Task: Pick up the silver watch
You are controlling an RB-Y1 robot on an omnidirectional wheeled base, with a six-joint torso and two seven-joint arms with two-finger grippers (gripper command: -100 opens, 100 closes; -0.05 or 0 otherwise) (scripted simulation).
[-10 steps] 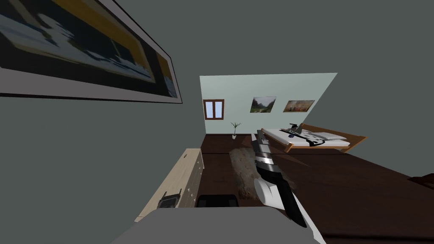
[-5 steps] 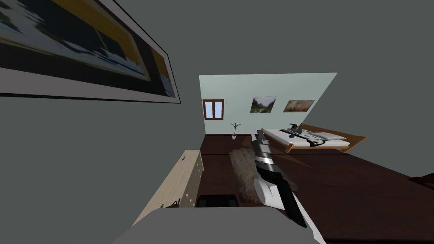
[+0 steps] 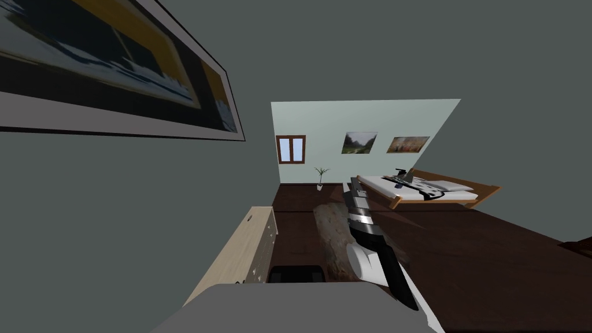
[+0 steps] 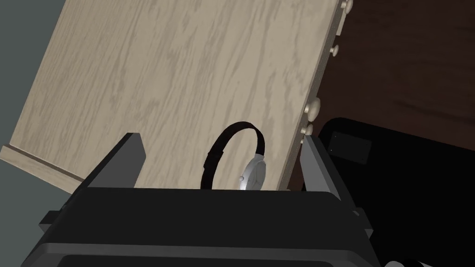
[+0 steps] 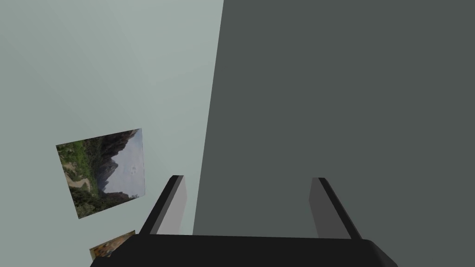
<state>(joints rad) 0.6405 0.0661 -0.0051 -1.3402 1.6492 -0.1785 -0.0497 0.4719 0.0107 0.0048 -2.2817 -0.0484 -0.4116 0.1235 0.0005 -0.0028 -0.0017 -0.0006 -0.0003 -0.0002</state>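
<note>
The watch (image 4: 254, 175) stands on its edge between the spread fingers of my left gripper (image 4: 220, 138), with a free gap on each side; the dresser (image 4: 162, 69) top around it is bare wood; one finger is just at the front edge, near the knobs (image 4: 313, 105); past the other finger the top runs free until the grey wall (image 4: 28, 55); my right gripper (image 5: 248, 179), fingers apart, is well apart from the dresser, over the floor (image 3: 462, 260).
</note>
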